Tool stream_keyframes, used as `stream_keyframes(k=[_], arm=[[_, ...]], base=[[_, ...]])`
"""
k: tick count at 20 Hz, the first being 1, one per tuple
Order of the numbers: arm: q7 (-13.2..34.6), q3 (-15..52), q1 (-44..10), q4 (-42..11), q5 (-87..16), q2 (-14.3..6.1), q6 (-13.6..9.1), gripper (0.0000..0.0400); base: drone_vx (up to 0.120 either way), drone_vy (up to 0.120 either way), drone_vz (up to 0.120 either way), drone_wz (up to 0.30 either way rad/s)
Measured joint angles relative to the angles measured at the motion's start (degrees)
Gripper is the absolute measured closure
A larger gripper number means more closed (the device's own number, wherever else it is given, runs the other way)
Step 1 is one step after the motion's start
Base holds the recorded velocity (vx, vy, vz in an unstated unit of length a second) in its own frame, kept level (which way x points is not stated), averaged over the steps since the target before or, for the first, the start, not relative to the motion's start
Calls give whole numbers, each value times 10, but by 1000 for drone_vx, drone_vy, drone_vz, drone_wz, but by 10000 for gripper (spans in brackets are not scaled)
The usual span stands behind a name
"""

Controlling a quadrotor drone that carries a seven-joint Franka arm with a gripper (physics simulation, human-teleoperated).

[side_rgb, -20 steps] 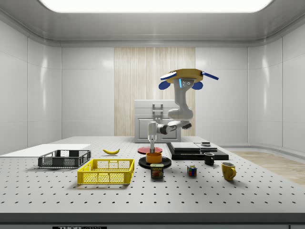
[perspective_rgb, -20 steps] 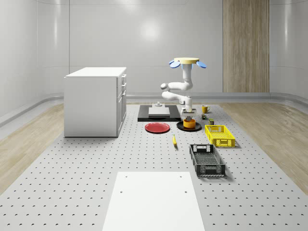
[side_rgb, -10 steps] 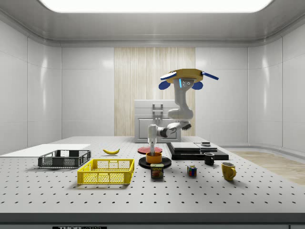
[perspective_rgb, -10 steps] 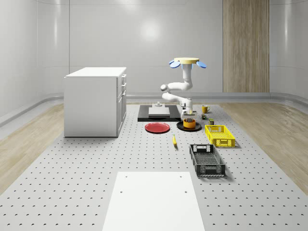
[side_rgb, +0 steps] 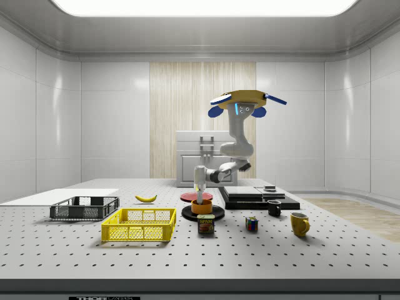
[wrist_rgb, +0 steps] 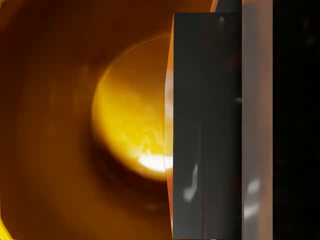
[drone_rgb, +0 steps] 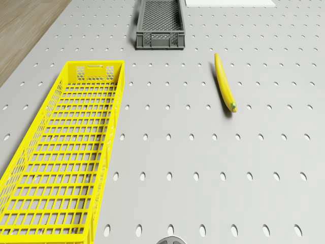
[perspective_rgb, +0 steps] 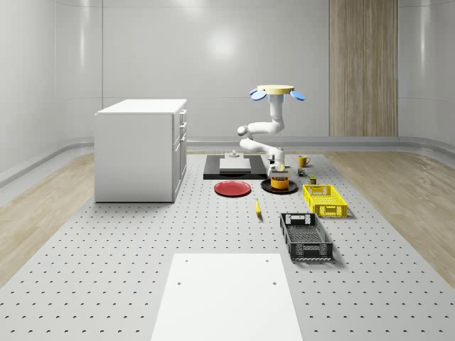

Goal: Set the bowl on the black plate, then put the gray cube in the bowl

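The orange bowl (perspective_rgb: 282,184) sits on the black plate (perspective_rgb: 268,188), seen from the side as bowl (side_rgb: 202,207) on plate (side_rgb: 189,214). The drone (perspective_rgb: 276,91) hovers high behind the plate, its arm bent down toward it. My gripper (perspective_rgb: 279,172) points straight down at the bowl's rim, also visible as gripper (side_rgb: 201,197). In the wrist view the bowl's glossy inside (wrist_rgb: 100,130) is very close, and the gray cube (wrist_rgb: 205,125) stands in front of it, gripped in my shut gripper.
A red plate (perspective_rgb: 232,188) lies beside the black one. A yellow basket (perspective_rgb: 325,199), dark crate (perspective_rgb: 306,235) and banana (perspective_rgb: 257,207) lie nearer the front. Behind are a black platform (perspective_rgb: 227,167) and a yellow mug (perspective_rgb: 303,160), and to the left is a white cabinet. A can (side_rgb: 205,224) stands close to the plate.
The arm has lowered the gripper with the cube from above the bowl down to its rim. The drone has kept its place.
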Motion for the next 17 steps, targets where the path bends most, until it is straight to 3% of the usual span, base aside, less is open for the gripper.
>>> stream_keyframes(k=[3,6,17], arm=[[-2,-1,2,-1,-1,2,-2,51],[-3,9,8,-10,7,2,-11,24],[-5,50,27,-44,45,1,-42,2]], base=[[0,0,0,0],[0,0,0,0],[0,0,0,0]])
